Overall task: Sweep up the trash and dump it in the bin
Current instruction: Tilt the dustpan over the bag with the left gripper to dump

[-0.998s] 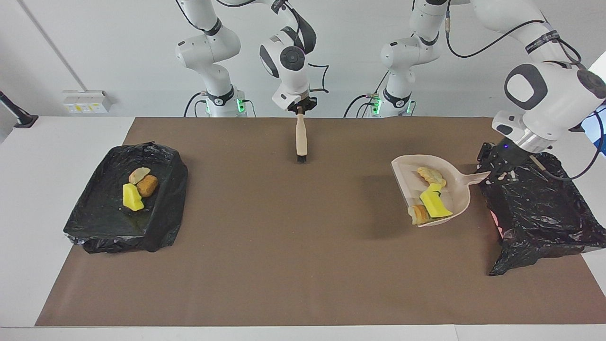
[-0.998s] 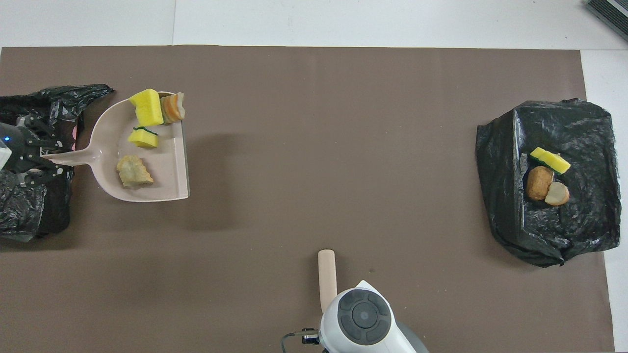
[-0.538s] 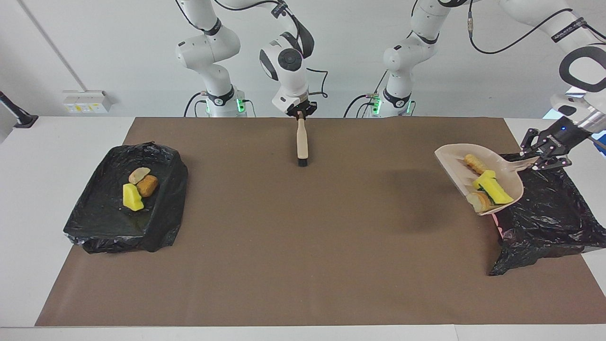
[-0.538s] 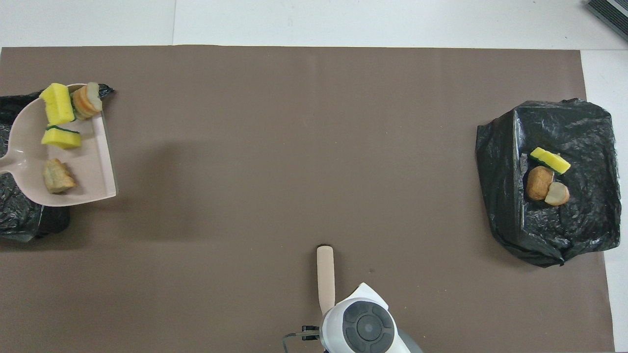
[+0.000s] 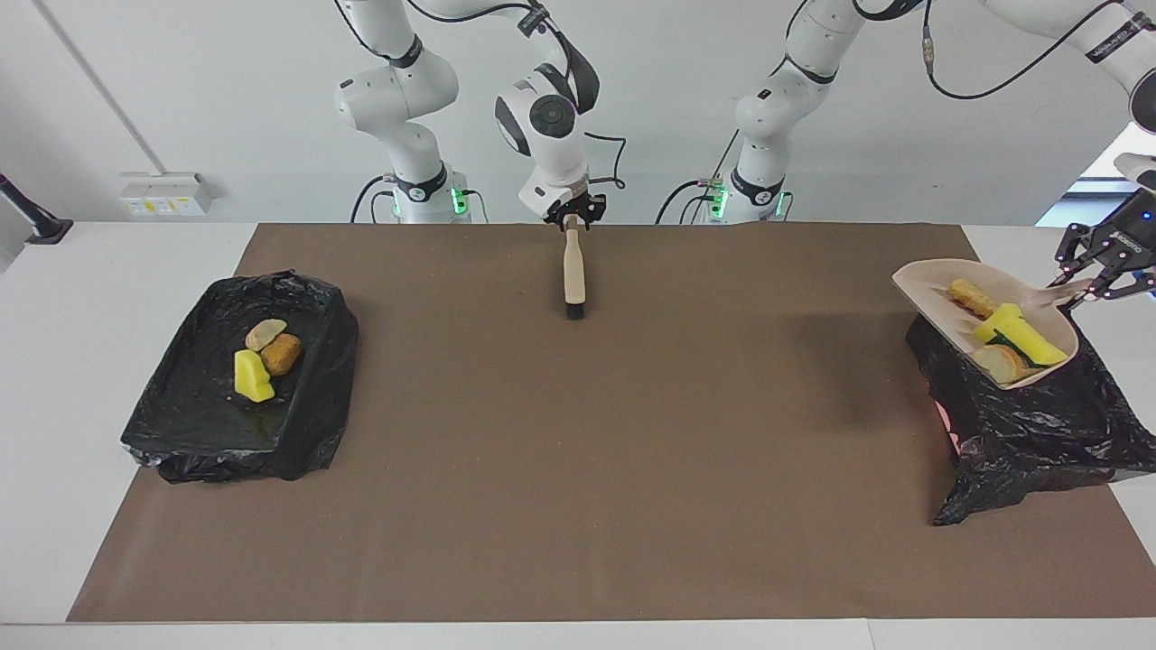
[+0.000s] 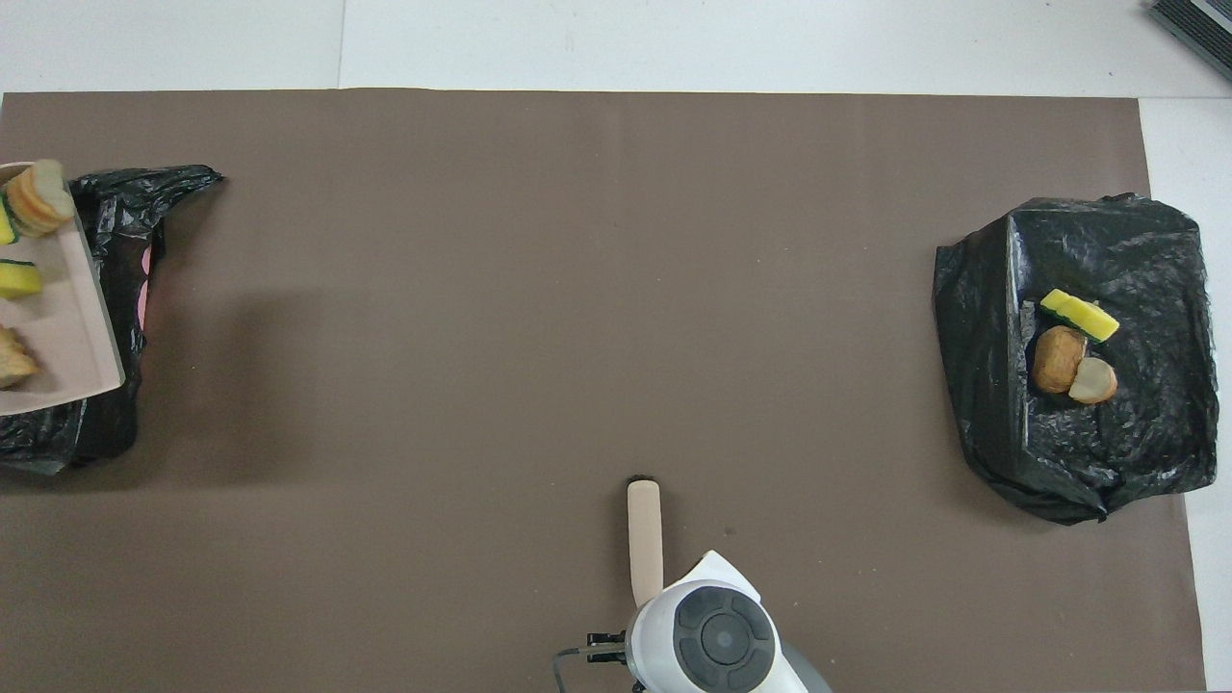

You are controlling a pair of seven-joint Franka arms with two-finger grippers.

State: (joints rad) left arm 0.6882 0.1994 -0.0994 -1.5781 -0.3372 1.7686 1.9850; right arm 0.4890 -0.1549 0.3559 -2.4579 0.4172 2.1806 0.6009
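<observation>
Brown paper matting (image 5: 578, 469) covers the white table. In the facing view your left gripper (image 5: 1106, 271) is pinched on the handle of the beige plastic dustpan (image 5: 930, 287) and holds it in the air. The pan slopes away from that gripper, directly over the black bag-lined bin (image 5: 1020, 433) at the left arm's end. The trash (image 5: 1007, 338), four yellow, beige and orange-brown food scraps, sits low in the pan out past the handle. To dump well, I'd keep the whole lip inside the bag's mouth before rolling the wrist, then tip slowly so the food scraps slide rather than bounce out. Your right gripper (image 5: 571, 214) waits at the top of the wooden-handled brush (image 5: 573, 271); whether it grips it I cannot tell. Three more scraps (image 5: 262, 357) lie in a second black-lined tray (image 5: 181, 424), well away from both grippers. From overhead, only the pan's front edge (image 6: 67, 337) and some scraps (image 6: 17, 279) show over the bin (image 6: 106, 221), and the left gripper is out of sight. The right arm's wrist hides its gripper, with the brush handle (image 6: 644, 539) poking out from under it.
</observation>
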